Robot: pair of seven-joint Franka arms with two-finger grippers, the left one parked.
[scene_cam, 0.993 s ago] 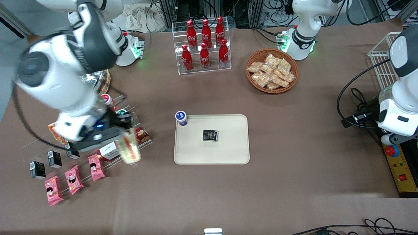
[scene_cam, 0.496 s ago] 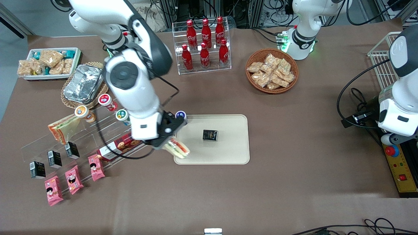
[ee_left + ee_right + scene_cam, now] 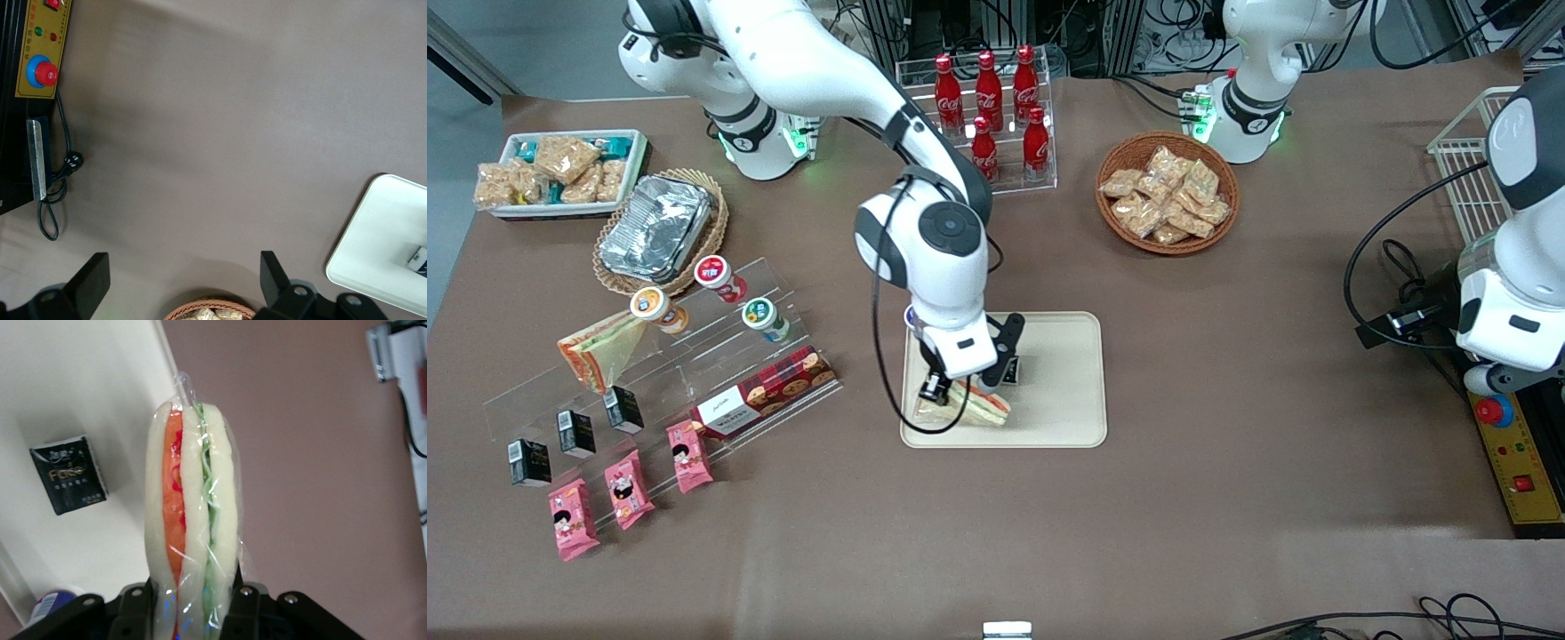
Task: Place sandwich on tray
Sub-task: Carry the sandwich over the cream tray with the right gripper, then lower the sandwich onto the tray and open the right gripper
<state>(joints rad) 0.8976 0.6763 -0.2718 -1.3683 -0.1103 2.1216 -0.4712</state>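
A small white deep tray of snack packets (image 3: 560, 169) is sitting toward the working arm's end of the brown table (image 3: 1227, 498), with a crinkled foil container (image 3: 656, 228) in a wicker basket beside it. Nearer the front camera, a clear acrylic stepped stand (image 3: 658, 373) is carrying three small round-lidded cups (image 3: 716, 277), a second wrapped wedge sandwich with a bright orange-striped edge (image 3: 596, 348), a red tartan cookie box (image 3: 763, 391), small black cartons (image 3: 574, 432) and pink snack packets (image 3: 627, 498).

Toward the middle, the right arm's two-finger gripper (image 3: 959, 393) is hanging over the large flat cream-beige rectangular plastic tray (image 3: 1067, 418), over the corner of it nearest the front camera and toward the working arm's end. Its jaws are closed narrowly on the triangular wedge sandwich in clear plastic wrap (image 3: 965, 409), pinching the pale bread faces; in the right wrist view the sandwich (image 3: 193, 520) is pointing away from the gripper (image 3: 190, 603) with its red-orange and green filling edge showing. Whether the sandwich is touching the tray cannot be told. A small black carton (image 3: 69, 484) is lying on the tray (image 3: 80, 387) just beside the sandwich, and a blue-lidded cup (image 3: 53, 605) is standing at the tray's edge.

A clear acrylic rack of red cola bottles (image 3: 996, 116) is standing farther from the front camera, and a round wicker basket of wrapped snacks (image 3: 1167, 192) is sitting toward the parked arm's end.
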